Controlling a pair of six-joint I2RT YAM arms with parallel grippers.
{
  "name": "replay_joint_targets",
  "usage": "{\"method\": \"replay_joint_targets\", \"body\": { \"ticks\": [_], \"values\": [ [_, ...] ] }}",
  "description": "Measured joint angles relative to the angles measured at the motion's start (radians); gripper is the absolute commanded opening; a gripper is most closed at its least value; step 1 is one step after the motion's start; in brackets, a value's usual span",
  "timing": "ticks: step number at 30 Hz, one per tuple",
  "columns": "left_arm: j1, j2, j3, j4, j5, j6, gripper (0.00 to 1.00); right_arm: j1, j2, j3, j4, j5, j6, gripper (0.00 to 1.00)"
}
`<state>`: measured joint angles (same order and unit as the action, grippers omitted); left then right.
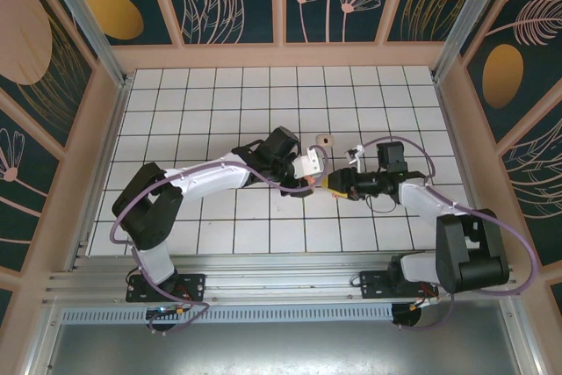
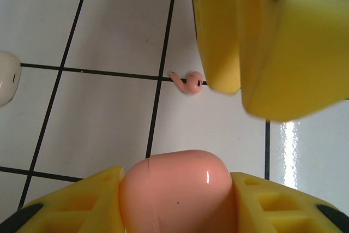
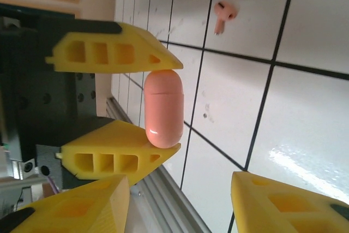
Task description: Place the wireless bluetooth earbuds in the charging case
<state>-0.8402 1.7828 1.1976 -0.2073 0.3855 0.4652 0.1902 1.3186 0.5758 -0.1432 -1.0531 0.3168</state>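
Over the tiles [image 2: 98,118] we see left gripper [image 2: 175,175] pinching the rounded charging case [image 2: 177,197], which could squirt out; right gripper [image 3: 180,211] spread empty, could knock the earbud [image 2: 188,83] skidding.

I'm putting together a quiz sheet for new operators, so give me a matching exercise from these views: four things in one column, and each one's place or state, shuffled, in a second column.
Things:
1. pink case
2. pink earbud
3. cream-white object
4. right tool

Places or states:
A. open, nothing between its fingers
B. clamped in the left tool
C. at the left edge of the left wrist view, cut off by the frame
D. lying loose on the tiled table, in full view of both wrist cameras

Pairs: 1-B, 2-D, 3-C, 4-A.
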Motion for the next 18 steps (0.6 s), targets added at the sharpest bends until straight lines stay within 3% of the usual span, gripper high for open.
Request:
{"method": "replay_joint_targets", "body": {
  "ticks": [11, 18],
  "values": [
    [-0.003, -0.017, -0.018, 0.031, 0.027, 0.006, 0.39, 0.044, 0.074, 0.044, 0.012, -0.079, -0.006, 0.52],
    [-0.004, -0.025, -0.027, 0.033, 0.034, 0.006, 0.38, 0.069, 0.108, 0.069, 0.014, -0.101, -0.024, 0.44]
  ]
}}
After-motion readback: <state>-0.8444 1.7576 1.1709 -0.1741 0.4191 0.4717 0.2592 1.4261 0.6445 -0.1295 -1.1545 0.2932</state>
